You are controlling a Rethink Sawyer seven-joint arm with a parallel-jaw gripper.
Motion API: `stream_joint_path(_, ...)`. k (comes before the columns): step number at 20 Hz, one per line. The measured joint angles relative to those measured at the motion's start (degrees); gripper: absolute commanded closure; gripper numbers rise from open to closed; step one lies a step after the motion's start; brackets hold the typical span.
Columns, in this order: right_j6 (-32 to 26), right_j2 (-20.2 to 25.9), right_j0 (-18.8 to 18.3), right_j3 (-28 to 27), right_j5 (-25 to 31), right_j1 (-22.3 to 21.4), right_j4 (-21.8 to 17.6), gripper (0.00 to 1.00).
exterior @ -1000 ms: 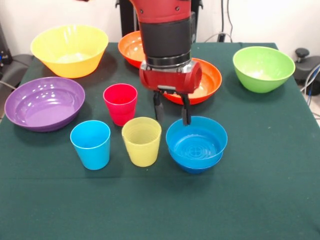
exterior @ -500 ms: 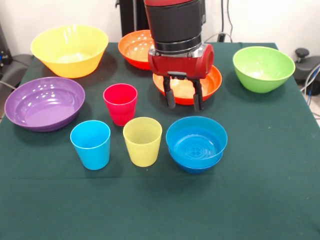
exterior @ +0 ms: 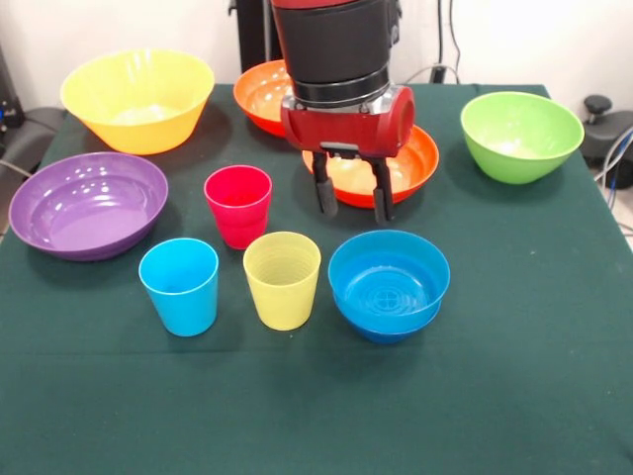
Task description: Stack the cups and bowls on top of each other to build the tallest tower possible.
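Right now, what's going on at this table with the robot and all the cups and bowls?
The robot's gripper hangs open and empty above the table, in front of an orange bowl and above the gap between the red-pink cup and the small blue bowls. Those two blue bowls sit nested, the only stacking so far. The yellow cup and light blue cup stand upright and separate. The purple bowl, large yellow bowl and lime green bowl sit apart.
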Motion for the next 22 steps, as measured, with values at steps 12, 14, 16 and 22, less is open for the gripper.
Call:
stream_joint_path(12, 0.0, 0.0, -0.6, -0.8, 0.6, -0.1, -0.5, 0.00)
stream_joint_path(14, 0.0, -0.1, -0.6, -0.8, 0.7, -0.1, -0.6, 0.00)
stream_joint_path(16, 0.0, -0.1, -0.7, -0.8, 0.7, -0.1, -0.8, 0.00)
stream_joint_path(22, 0.0, -0.4, -0.7, -0.8, 0.7, -0.1, -1.3, 0.00)
